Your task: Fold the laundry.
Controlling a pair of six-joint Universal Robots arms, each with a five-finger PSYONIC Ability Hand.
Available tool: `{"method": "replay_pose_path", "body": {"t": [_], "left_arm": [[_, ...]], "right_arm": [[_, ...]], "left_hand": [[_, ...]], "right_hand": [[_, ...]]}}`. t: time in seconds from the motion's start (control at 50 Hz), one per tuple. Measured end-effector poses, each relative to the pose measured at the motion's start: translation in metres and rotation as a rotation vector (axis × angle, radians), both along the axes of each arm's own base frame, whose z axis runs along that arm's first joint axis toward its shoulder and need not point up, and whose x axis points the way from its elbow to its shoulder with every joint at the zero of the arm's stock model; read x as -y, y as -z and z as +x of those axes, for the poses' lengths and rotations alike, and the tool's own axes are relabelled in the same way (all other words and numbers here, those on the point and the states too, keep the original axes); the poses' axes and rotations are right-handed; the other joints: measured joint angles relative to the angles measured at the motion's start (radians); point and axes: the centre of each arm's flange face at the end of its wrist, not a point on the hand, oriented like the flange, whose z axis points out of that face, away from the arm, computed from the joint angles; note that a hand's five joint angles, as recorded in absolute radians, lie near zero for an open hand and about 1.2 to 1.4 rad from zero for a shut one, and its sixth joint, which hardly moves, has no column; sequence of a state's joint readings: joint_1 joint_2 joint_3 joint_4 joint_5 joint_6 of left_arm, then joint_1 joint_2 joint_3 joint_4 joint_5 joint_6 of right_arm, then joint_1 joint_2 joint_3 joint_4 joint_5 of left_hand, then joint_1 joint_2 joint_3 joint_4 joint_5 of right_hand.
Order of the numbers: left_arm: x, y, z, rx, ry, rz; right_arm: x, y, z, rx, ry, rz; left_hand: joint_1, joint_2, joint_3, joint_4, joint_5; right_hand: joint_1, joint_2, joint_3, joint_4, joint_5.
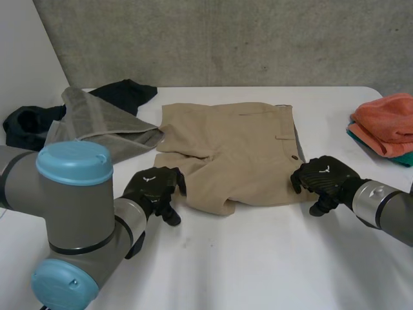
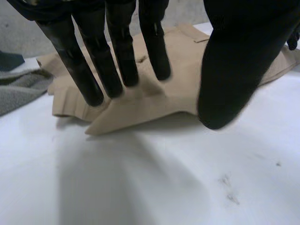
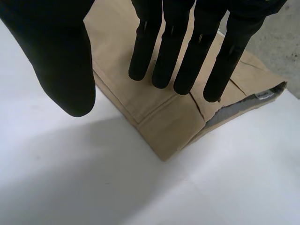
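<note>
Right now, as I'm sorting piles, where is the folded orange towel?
In the head view, the folded orange towel lies at the far right on a teal cloth, right of the tan shorts.

Orange cloth (image 1: pixel 386 116) partly beyond right edge

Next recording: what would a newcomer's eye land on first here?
Tan shorts lie flat in the middle of the white table. The left hand is open at their near left corner and the right hand is open at their near right corner. A grey towel and black clothes are heaped at the far left, and folded orange cloth sits at the far right.
</note>
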State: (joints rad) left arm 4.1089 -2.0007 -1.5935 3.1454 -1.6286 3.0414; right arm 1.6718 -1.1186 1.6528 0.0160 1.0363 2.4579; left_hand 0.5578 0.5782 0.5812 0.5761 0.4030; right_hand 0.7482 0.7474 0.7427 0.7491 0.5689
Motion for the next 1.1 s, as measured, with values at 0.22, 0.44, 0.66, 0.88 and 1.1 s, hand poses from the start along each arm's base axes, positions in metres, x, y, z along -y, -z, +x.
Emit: {"method": "replay_pose_path", "body": {"t": [0.22,0.44,0.66,0.88,1.1], "left_arm": [[0.024,0.019,-0.016,-0.008,0.003,-0.037],[0.061,0.038,-0.040,0.017,0.026,-0.108],[0.095,0.033,-0.047,0.057,0.029,-0.254],[0.080,-0.016,-0.038,0.046,0.032,-0.283],[0.019,-0.056,-0.006,0.250,0.119,-0.122]], "right_arm": [[0.026,0.021,0.005,0.011,0.002,-0.124],[0.050,0.036,0.005,-0.007,0.046,-0.173],[0.067,0.044,0.017,-0.008,0.053,-0.276],[0.070,0.020,0.012,-0.028,0.134,-0.353],[0.001,-0.021,-0.004,-0.202,0.069,-0.113]], "left_hand": [[-0.270,-0.283,-0.283,-0.287,-0.295],[-0.214,-0.232,-0.242,-0.240,-0.239],[0.583,0.604,0.575,0.611,0.576],[0.583,0.609,0.582,0.621,0.576],[0.583,0.611,0.583,0.621,0.576]], "right_hand": [[-0.135,-0.144,-0.157,-0.161,-0.181],[-0.145,-0.156,-0.165,-0.166,-0.193],[0.359,0.421,0.416,0.414,0.400],[0.359,0.428,0.436,0.448,0.416],[0.359,0.428,0.436,0.448,0.416]]}}
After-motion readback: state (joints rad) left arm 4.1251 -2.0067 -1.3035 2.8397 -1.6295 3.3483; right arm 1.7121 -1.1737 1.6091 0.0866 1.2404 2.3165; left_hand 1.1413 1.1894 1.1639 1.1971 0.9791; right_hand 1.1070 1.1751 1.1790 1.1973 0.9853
